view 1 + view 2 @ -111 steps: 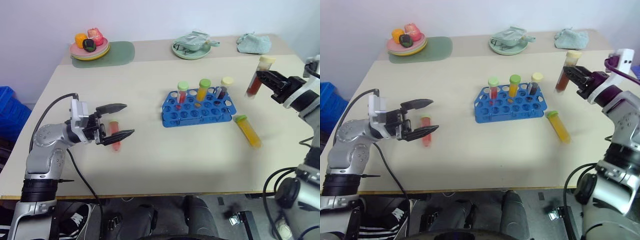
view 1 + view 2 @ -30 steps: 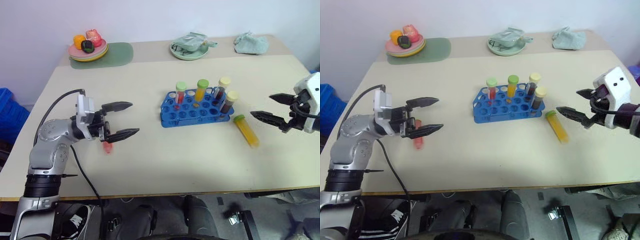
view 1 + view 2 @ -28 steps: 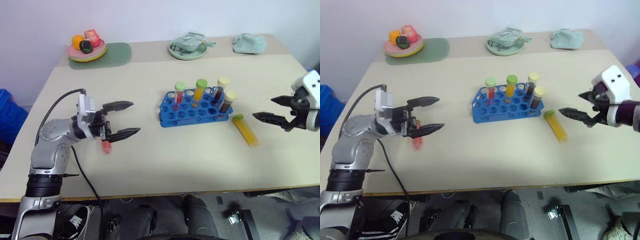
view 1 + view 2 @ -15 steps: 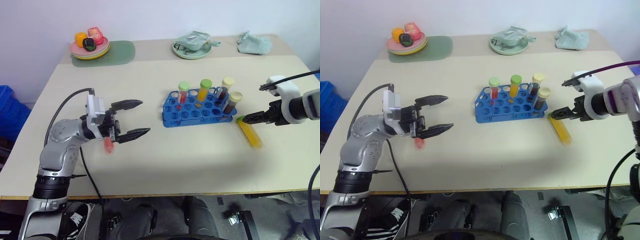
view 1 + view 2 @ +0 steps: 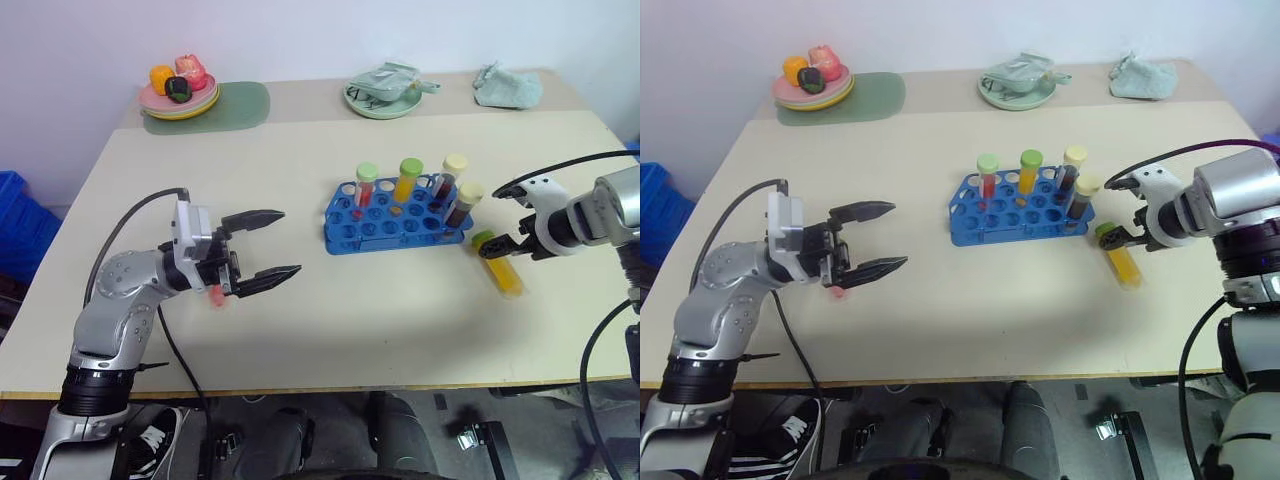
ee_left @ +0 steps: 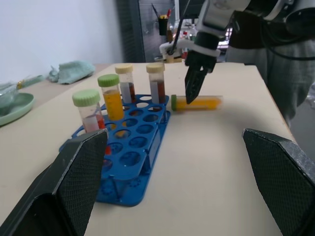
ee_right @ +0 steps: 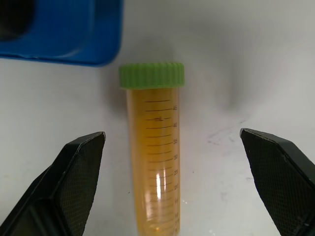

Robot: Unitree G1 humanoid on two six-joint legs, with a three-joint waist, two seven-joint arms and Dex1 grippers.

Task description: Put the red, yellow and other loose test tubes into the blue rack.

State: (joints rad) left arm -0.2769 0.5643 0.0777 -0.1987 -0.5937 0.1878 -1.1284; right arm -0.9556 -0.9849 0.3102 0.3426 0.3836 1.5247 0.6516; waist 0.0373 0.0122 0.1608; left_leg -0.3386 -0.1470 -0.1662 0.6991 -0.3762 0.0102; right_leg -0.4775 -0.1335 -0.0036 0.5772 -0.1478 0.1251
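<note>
- Here, in your left eye view, the beige table point(image 5: 330, 300) carries the blue rack point(image 5: 397, 217) near its middle, with four capped tubes standing upright in it: a red tube with a green cap point(image 5: 365, 185), an orange tube with a green cap point(image 5: 408, 179), and two dark tubes with pale yellow caps point(image 5: 462, 203) at the rack's right end.
- In the same view, your right gripper point(image 5: 505, 247) points down over the yellow tube point(image 5: 499, 265), which lies flat on the table just beside the rack's right end; its fingers stand wide apart and hold nothing.
- Your left gripper point(image 5: 268, 244) hovers well to the left of the rack, fingers spread wide and empty. A small red tube point(image 5: 213, 294) lies on the table beneath it, mostly hidden.
- In your right eye view, the far edge of the table shows a plate of fruit point(image 5: 812, 78) on a green mat point(image 5: 852, 99), a green dish point(image 5: 1017, 83) and a crumpled cloth point(image 5: 1145, 75).
- In your left wrist view, the two black fingers point(image 6: 64, 189) frame the rack from well apart, with the other gripper's tip just above the lying yellow tube.
- In your right wrist view, the yellow tube lies lengthwise between the wide-spread fingers point(image 7: 69, 187), untouched, its green cap point(image 7: 151, 75) near the rack's blue edge.
</note>
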